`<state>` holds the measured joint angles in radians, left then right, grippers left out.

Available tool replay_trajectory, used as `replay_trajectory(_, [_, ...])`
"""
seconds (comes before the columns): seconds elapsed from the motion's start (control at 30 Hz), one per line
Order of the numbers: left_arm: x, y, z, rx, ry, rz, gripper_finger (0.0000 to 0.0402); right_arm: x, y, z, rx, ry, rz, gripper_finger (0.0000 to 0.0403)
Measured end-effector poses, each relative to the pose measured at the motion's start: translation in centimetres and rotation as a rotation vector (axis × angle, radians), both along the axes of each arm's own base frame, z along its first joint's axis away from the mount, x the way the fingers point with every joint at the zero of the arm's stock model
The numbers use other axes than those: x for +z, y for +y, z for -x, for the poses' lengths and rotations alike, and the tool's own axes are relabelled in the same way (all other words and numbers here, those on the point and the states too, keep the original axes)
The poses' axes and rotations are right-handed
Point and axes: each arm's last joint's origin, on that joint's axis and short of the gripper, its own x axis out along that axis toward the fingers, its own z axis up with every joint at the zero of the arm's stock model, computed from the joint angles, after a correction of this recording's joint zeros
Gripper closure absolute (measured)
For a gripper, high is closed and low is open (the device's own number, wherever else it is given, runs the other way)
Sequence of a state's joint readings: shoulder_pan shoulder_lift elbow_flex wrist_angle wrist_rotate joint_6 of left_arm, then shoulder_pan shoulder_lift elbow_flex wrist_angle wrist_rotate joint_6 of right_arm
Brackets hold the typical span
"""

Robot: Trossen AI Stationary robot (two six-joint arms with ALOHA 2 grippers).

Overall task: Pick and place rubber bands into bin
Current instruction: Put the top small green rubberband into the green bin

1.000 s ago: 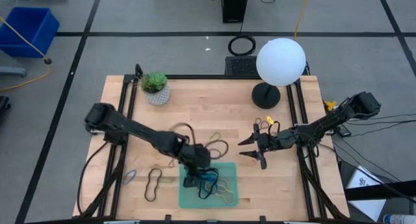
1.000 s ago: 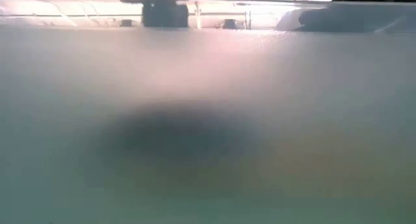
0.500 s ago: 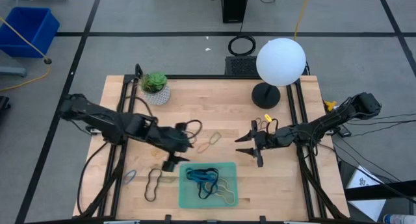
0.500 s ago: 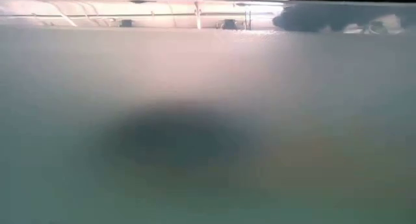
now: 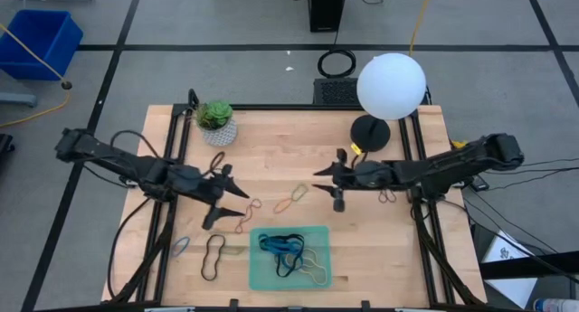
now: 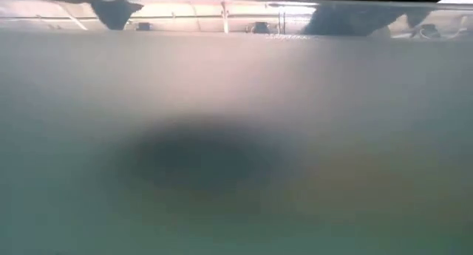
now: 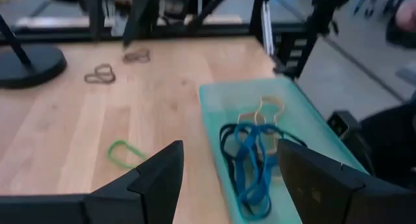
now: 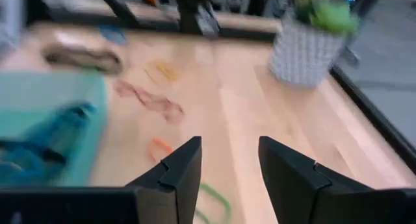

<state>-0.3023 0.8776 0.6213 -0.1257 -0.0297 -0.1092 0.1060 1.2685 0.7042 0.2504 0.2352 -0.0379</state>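
1. One view, the low one, is blurred to a pale haze.
2. Only the high view shows both arms: left gripper (image 5: 226, 196) at the bin's (image 5: 318, 232) 10 o'clock, right gripper (image 5: 329, 183) at 12; both spread, empty.
3. Blue, black and tan rubber bands (image 5: 288, 250) lie inside; others are scattered at 9 and 12.

A translucent green bin (image 5: 318, 258) holds blue, black and tan rubber bands (image 5: 288, 251) on a pale wooden table (image 5: 298, 145). Red, orange and green bands (image 5: 291, 198) lie on the wood beside black ones (image 5: 213, 256). A white globe lamp (image 5: 390, 86) stands on a black base; a green plant (image 5: 215, 114) sits in a white patterned pot.
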Motion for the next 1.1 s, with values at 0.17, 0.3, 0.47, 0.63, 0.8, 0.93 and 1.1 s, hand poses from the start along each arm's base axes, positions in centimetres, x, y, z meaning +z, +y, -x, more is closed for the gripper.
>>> replay_trajectory(0.17, [-1.6,0.5,1.3,0.034,-0.055,0.007,0.0146,-1.9,-2.1,-2.5,-0.069,0.102,0.001,0.0258])
replay_trajectory(0.3, [-2.6,0.8,1.6,0.063,-0.072,0.002,0.0146,-3.8,-3.2,-4.3,-0.04,0.188,-0.059,0.0259])
replay_trajectory(0.47, [-3.6,1.0,1.8,0.087,-0.058,-0.004,0.0146,-6.8,-4.2,-5.7,-0.055,0.285,-0.079,0.0259])
replay_trajectory(0.63, [-3.8,1.0,1.7,0.09,-0.046,-0.011,0.0146,-9.2,-4.8,-6.2,-0.08,0.352,-0.096,0.0259])
replay_trajectory(0.8, [-3.9,0.9,1.5,0.086,-0.052,-0.012,0.0146,-10.9,-4.9,-6.2,-0.104,0.402,-0.139,0.0259])
replay_trajectory(0.93, [-3.9,0.9,1.4,0.086,-0.046,-0.017,0.0146,-11.4,-4.8,-6.3,-0.073,0.413,-0.174,0.0259])
replay_trajectory(1.1, [-4.0,1.0,1.4,0.09,-0.045,-0.018,0.0146,-11.4,-4.8,-6.2,-0.093,0.412,-0.204,0.0259])
